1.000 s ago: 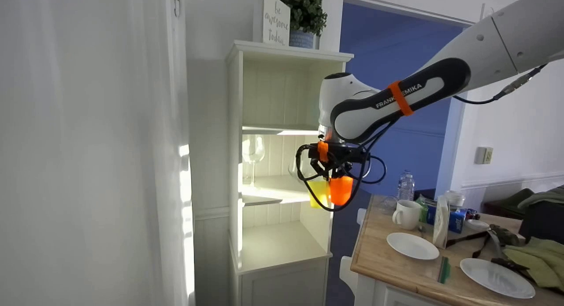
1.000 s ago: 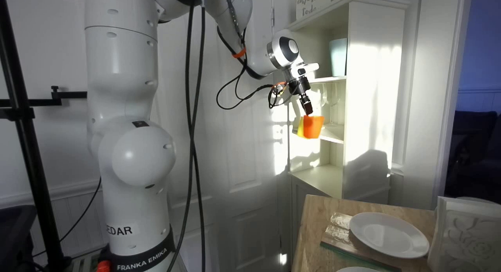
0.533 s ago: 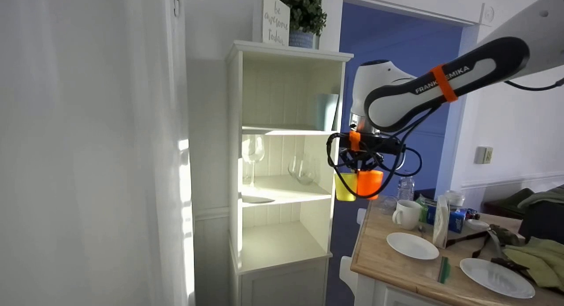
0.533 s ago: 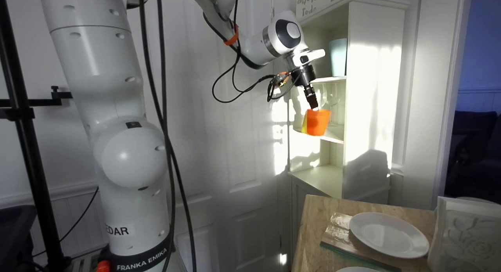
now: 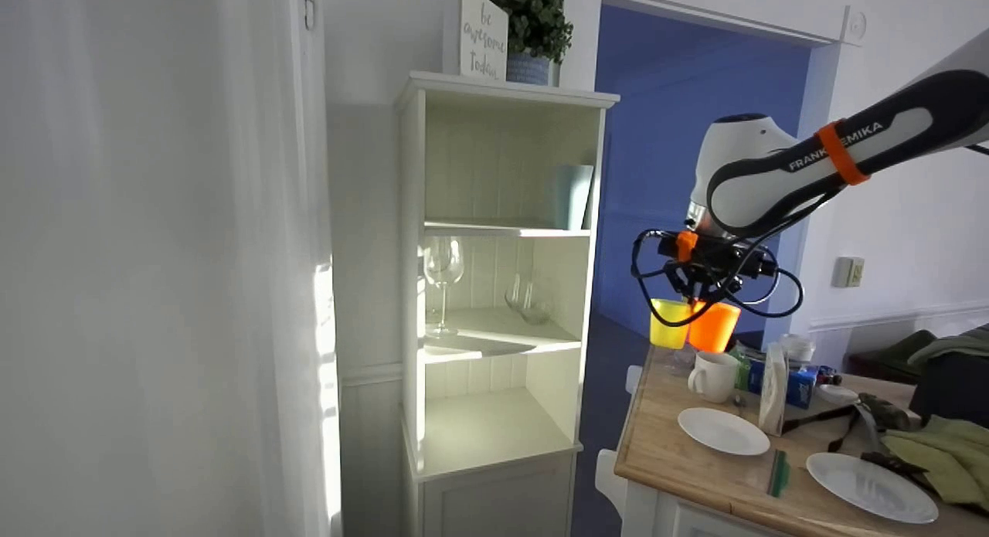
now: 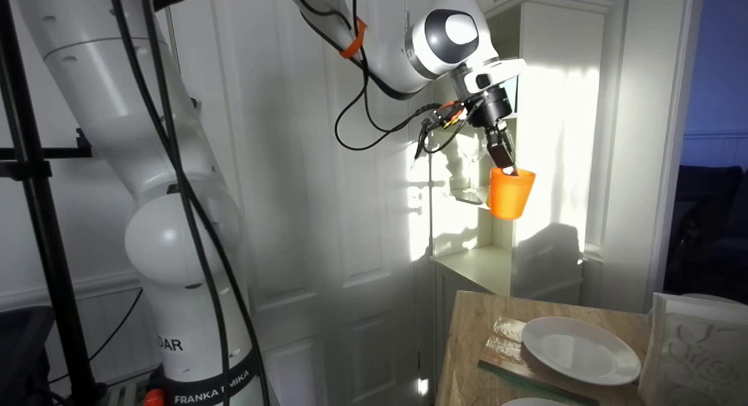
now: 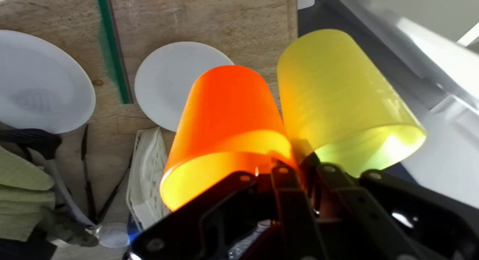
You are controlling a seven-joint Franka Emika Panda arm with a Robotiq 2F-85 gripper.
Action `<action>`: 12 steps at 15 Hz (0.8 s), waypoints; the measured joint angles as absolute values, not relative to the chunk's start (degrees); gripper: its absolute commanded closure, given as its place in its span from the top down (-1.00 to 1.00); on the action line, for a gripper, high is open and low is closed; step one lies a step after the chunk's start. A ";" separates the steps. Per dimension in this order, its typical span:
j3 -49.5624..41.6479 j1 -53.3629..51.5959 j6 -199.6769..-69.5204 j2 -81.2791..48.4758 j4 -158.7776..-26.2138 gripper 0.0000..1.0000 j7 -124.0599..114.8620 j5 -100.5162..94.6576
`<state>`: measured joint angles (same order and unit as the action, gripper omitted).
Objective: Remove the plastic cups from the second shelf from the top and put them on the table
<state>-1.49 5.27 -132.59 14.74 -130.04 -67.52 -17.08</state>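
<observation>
The orange cup (image 7: 230, 114) and yellow cup (image 7: 336, 91) are held aloft side by side, the claw (image 7: 299, 164) seemingly clamped on their adjoining walls, though the contact is partly hidden in the wrist view. Within the last second they have been carried from in front of the cabinet (image 5: 506, 90) to right of centre in an exterior view, toward the table (image 5: 657, 444) at lower right. Both are thus off the second shelf from the top (image 5: 502, 324); lowering and release are judged to remain.
</observation>
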 measured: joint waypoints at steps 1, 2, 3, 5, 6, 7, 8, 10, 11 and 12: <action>-1.89 6.60 -132.89 14.77 -130.76 -0.95 -68.21 -17.08; -2.24 7.89 -133.21 14.77 -131.41 -0.95 -69.03 -17.12; -2.52 9.20 -133.71 14.75 -132.12 -0.95 -69.98 -17.24; -3.10 11.69 -135.56 14.65 -133.60 -0.95 -71.98 -17.44; -3.34 12.88 -136.86 14.45 -134.21 -0.95 -73.25 -17.66; -3.55 13.90 -138.32 14.14 -134.71 -0.95 -74.68 -17.73; -3.62 14.86 -140.48 13.59 -135.02 -0.95 -76.28 -18.80; -3.61 16.36 -145.66 11.77 -134.98 -0.95 -79.80 -22.99; -3.54 17.08 -148.92 10.54 -134.77 -0.81 -81.86 -26.88; -3.49 17.71 -151.57 9.19 -134.37 -0.81 -83.90 -30.51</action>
<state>-3.49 17.71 -151.57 9.19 -134.37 -83.90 -30.51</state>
